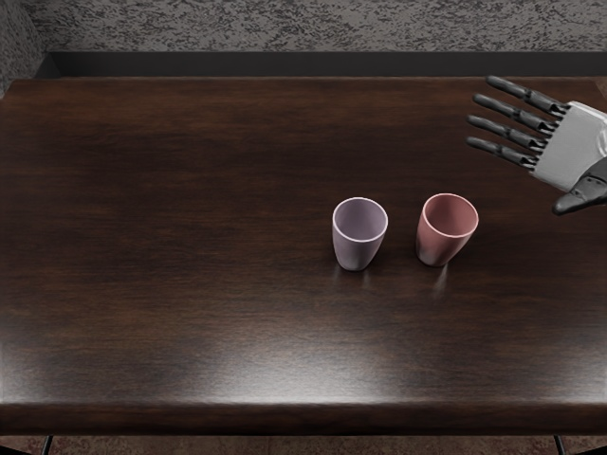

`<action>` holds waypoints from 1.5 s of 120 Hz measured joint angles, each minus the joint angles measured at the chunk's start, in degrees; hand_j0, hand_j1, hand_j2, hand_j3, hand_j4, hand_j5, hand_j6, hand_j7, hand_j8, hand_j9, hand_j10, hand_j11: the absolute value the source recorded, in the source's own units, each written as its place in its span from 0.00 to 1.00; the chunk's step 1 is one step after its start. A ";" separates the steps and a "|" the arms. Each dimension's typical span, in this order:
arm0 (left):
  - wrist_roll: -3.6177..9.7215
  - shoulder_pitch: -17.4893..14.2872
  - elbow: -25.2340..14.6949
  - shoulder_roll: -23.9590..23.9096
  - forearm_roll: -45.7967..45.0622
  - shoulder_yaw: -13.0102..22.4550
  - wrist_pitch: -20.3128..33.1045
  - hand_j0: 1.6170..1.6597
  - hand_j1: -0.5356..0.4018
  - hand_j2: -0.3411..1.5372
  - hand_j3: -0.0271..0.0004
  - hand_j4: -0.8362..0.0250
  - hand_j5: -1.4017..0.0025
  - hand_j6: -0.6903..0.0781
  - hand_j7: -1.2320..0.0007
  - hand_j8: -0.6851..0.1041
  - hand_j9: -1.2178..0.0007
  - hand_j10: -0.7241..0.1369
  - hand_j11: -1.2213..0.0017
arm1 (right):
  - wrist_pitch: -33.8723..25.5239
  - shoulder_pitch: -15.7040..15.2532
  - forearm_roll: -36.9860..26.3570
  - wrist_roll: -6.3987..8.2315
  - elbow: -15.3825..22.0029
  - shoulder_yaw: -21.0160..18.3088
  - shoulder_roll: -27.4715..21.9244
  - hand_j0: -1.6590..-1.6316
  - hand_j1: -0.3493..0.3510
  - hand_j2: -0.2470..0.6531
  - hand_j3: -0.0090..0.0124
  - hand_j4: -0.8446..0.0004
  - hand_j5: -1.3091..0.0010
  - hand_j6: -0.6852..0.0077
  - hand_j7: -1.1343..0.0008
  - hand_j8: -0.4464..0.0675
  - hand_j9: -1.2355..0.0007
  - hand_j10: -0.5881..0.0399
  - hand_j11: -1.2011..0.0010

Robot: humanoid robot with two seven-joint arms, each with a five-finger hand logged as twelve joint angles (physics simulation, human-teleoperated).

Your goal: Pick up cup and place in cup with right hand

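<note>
Fingers of the right hand (pixel 577 142) are spread and hold nothing in the head view; the hand is above the far right part of a dark wooden table (pixel 190 190). Two open-topped cups stand upright, slightly apart: a pink cup (pixel 439 242), nearer the hand, and a lilac cup (pixel 355 248) beside it. Which one should be lifted is unclear; the pink looks likelier. It is probably light and stiff, its smooth wall perhaps slippery. The narrowing sides suggest a gentle wrap below the rim, leaving the base free to enter the other cup.
</note>
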 joint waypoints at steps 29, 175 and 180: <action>0.00 0.00 -0.01 0.00 -0.02 0.00 0.00 0.96 0.94 0.18 0.98 0.97 1.00 0.90 1.00 0.87 1.00 0.84 1.00 | -0.04 2.67 -0.42 0.00 -0.03 -2.67 0.13 0.04 0.00 0.28 0.42 1.00 1.00 0.99 1.00 0.87 1.00 0.94 1.00; 0.00 0.00 0.00 0.00 -0.02 0.00 0.00 0.96 0.94 0.18 0.99 0.97 1.00 0.90 1.00 0.87 1.00 0.84 1.00 | -30.58 41.75 -71.69 0.00 11.55 -58.14 8.02 0.04 0.09 0.26 0.42 0.94 0.95 0.91 0.94 0.77 0.95 0.85 0.94; 0.00 0.00 0.00 0.00 -0.01 0.00 0.00 0.96 0.94 0.18 0.99 0.97 1.00 0.90 1.00 0.87 1.00 0.84 1.00 | -31.98 41.50 -71.76 0.00 11.55 -59.06 8.40 0.04 0.09 0.26 0.42 0.94 0.95 0.91 0.94 0.76 0.94 0.85 0.94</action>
